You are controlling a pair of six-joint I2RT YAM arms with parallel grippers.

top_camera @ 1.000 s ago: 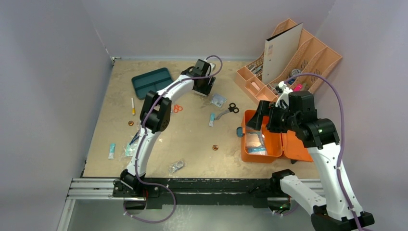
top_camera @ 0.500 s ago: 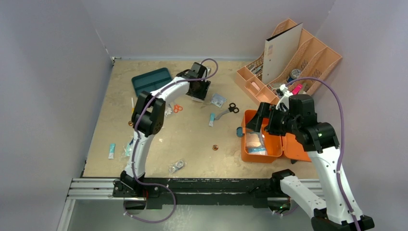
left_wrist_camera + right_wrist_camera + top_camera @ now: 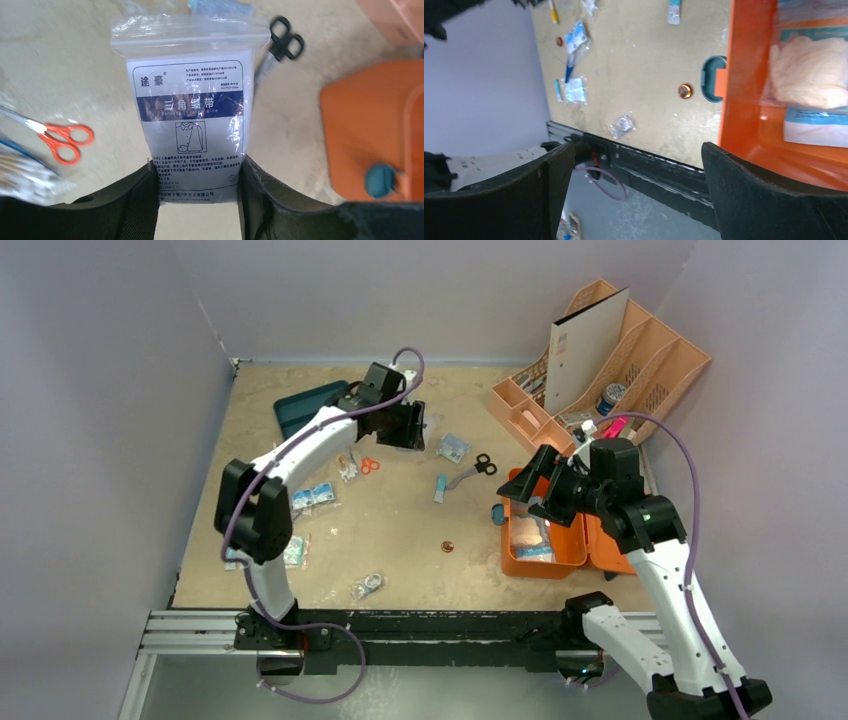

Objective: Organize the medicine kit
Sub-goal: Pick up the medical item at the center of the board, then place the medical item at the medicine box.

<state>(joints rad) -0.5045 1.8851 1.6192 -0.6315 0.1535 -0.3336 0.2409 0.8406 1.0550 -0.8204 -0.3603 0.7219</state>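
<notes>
Tabletop (image 3: 400, 530) | left jaws pinching bandage pouch (image 3: 189, 107) | right jaws spread over medicine kit (image 3: 540, 567)

We see left arm (image 3: 300, 445) stretched forward, left gripper (image 3: 197, 175) pinching a pouch (image 3: 187, 100); right arm (image 3: 665, 570) bent, right gripper (image 3: 639, 165) gaping wide.

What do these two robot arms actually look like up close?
Both arms, the left arm and the right arm, have smooth white tubular links joined by chunky black joints. A thin purple cable loops along each. The left end effector and the right end effector are black, each with two broad, matte fingers. No markings are readable.
</notes>
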